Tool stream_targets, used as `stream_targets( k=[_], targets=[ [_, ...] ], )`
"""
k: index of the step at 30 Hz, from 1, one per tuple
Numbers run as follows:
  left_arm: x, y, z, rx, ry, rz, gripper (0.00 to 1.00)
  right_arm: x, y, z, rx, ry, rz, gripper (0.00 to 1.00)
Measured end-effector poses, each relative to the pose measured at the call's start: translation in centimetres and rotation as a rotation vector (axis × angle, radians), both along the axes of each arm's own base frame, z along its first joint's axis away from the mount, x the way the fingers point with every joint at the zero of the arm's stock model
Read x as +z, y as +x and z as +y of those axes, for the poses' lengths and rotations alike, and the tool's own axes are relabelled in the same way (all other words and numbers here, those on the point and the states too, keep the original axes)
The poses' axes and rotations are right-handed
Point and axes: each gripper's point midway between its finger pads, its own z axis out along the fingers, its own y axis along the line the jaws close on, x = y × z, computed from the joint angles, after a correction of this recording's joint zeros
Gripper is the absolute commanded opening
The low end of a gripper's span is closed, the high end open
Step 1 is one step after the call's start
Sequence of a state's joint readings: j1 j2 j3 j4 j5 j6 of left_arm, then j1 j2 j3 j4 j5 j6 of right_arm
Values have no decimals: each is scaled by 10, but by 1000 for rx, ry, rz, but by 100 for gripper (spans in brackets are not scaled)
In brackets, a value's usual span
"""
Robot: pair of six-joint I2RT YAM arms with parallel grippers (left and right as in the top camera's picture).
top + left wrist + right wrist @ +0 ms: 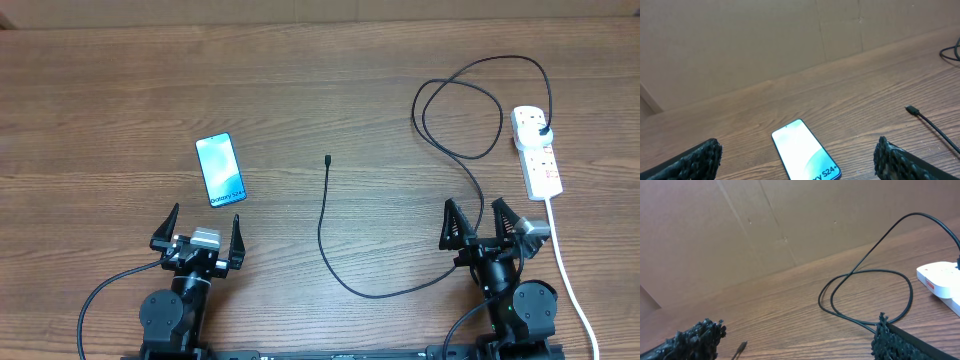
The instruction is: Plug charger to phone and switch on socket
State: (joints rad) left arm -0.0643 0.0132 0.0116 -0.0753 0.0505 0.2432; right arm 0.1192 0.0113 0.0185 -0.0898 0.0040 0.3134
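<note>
The phone (pixel 220 171) lies flat on the table with its blue screen lit, just ahead of my left gripper (pixel 203 223), which is open and empty. From the left wrist, the phone (pixel 805 150) sits between the spread fingers. The charger cable (pixel 325 235) runs from its small connector tip (pixel 328 158) at mid-table, curves right past my open right gripper (pixel 477 216), loops and ends in a black plug (pixel 543 130) seated in the white socket strip (pixel 537 150). The right wrist view shows the cable loop (pixel 865 295), the tip (pixel 741 346) and the socket's end (pixel 940 277).
The socket's thick white cord (pixel 565 265) trails down the right side past the right arm's base. A brown cardboard wall (pixel 765 40) stands along the table's far edge. The connector tip (pixel 911 109) lies right of the phone in the left wrist view.
</note>
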Motion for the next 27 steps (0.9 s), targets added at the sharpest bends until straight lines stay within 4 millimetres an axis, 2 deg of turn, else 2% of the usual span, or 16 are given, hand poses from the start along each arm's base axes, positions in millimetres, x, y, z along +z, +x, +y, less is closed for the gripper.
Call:
stream_targets(
  k=[27],
  targets=[
    [0, 0, 0, 1, -12, 1, 100, 0, 0, 0, 0, 0, 0, 100]
  ],
)
